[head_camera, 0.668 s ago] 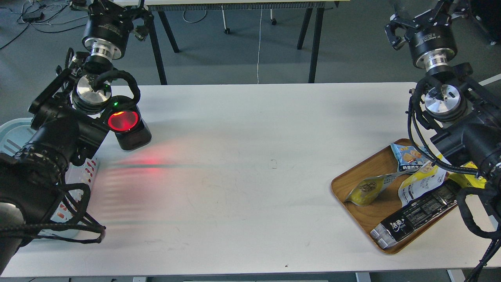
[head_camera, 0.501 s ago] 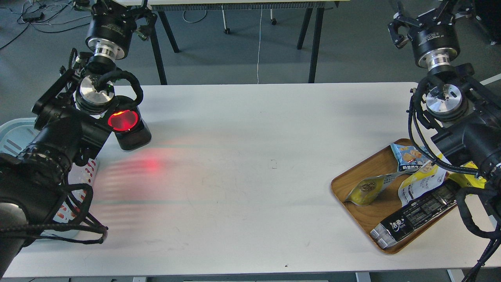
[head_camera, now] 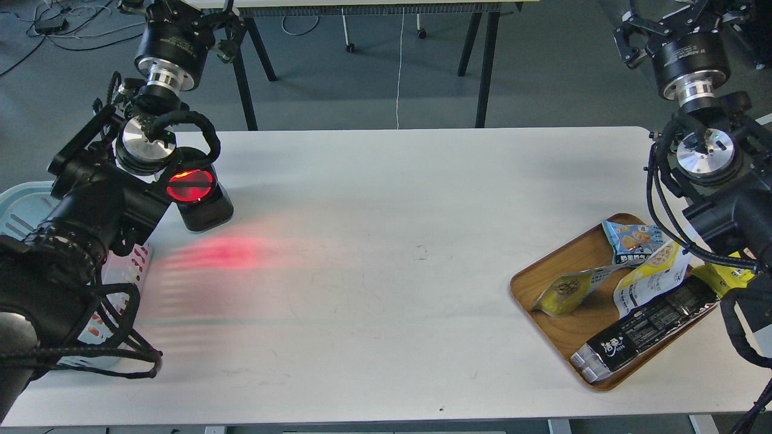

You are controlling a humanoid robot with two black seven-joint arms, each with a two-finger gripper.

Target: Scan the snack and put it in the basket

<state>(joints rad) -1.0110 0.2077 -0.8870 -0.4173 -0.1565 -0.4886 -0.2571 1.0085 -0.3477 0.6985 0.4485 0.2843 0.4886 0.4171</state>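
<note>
Two black arms raised over a white tabletop. Left hand at the top left edge, beyond the far side of the tabletop, fingers cut off by the frame; spread or pressed together, cannot tell. Right hand at the top right, fingers spread, nothing between them. Barcode scanner standing near the left arm, window lit red, a red glow cast on the tabletop in front of it. Pale blue basket at the far left, mostly hidden behind the left arm. Wooden tray at the right edge of the tabletop. Yellow-and-white snack pouch lying in the tray, white printed back partly up, between a small blue packet and a long black pack. Another yellow pouch lying just left of it.
</note>
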